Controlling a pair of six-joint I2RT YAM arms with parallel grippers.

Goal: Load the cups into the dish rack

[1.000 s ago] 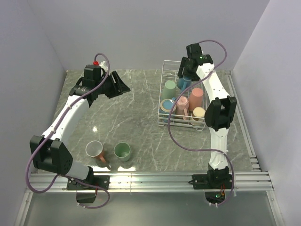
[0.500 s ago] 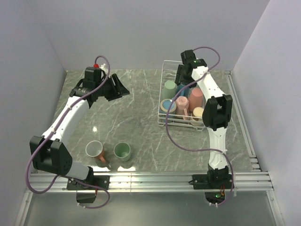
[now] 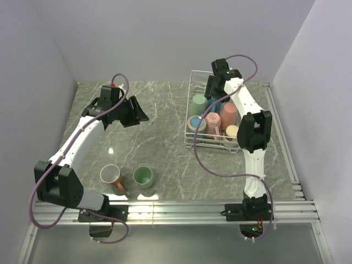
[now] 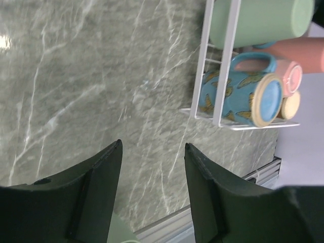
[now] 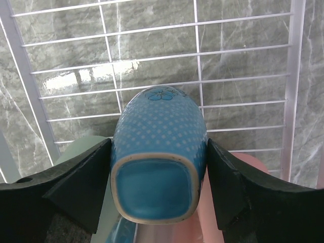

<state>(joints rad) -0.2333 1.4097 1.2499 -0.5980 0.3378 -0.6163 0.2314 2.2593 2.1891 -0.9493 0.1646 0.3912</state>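
My right gripper (image 5: 158, 143) is shut on a blue dotted cup (image 5: 159, 147), its base turned to the camera, above the grid floor of the white wire dish rack (image 5: 152, 57). From above, that gripper (image 3: 214, 92) hangs over the back of the dish rack (image 3: 190, 88). The rack holds a green cup (image 3: 199, 101), a blue butterfly cup (image 3: 196, 122), a pink cup (image 3: 213, 122) and a salmon cup (image 3: 229, 113). My left gripper (image 3: 136, 110) hovers open and holds nothing above the table's middle left. A copper cup (image 3: 111, 175) and a green cup (image 3: 143, 176) stand near the front edge.
The left wrist view looks past the left gripper (image 4: 152, 146) across bare marble to the rack's corner (image 4: 226, 50) and the butterfly cup (image 4: 238, 98). Grey walls close in on both sides, and a metal rail (image 3: 181, 209) runs along the near edge.
My left gripper has drifted a little toward the near side. The right wrist sank slightly over the rack, still gripping the blue cup.
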